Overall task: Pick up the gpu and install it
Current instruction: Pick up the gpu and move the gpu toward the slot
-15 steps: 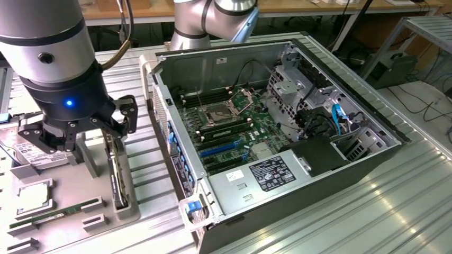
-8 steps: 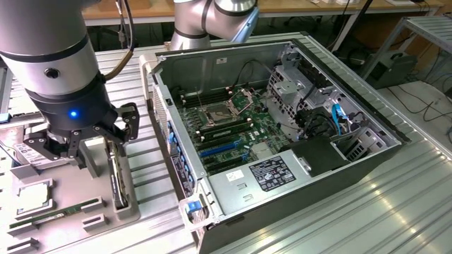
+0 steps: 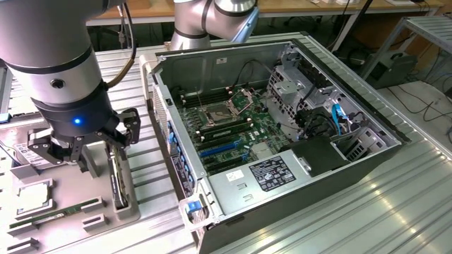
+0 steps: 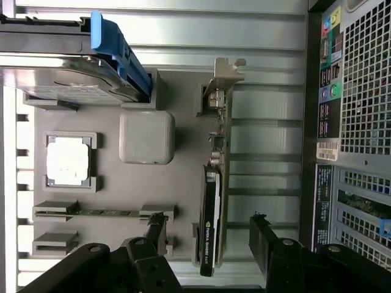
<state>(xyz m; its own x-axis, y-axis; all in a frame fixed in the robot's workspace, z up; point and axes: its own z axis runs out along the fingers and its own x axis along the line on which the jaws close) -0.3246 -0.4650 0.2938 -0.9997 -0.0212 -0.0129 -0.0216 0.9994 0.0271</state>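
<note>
Black gpu (image 4: 209,207) midway between parted gripper (image 4: 208,218) fingers (image 4: 156,235)

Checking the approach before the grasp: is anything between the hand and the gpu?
Nothing visible. The open hand hangs over the gpu, which stands on edge in a slot of the grey tray, with the fingers to either side of it. The space between is free.

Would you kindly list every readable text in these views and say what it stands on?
"NVIDIA QUADRO", along the edge of the gpu; the model code after it is blurred.
Too small to read: the power supply label.
Too small to read: the case sticker.
</note>
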